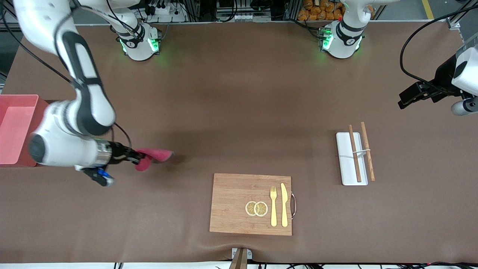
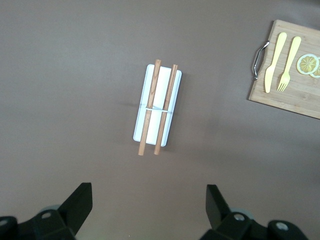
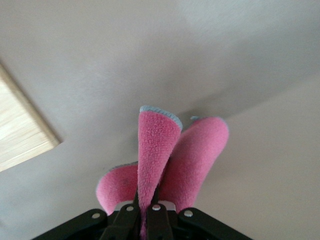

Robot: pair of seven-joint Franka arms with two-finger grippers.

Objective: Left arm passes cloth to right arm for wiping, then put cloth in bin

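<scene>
Right end effector point(image 1: 139, 157) clamped on cloth point(image 1: 155, 155), folded cloth sticking out past fingertips, high over bare counter point(image 1: 239, 112) near bin point(image 1: 16, 129), toward right arm's end. Left end effector point(image 2: 149, 210) empty, jaws spread, waiting high over chopstick tray point(image 2: 157, 111). Judged: handover done; wiping over, cloth being carried to bin; drop into bin not yet done. Cutting board point(image 1: 239, 203) untouched.
</scene>
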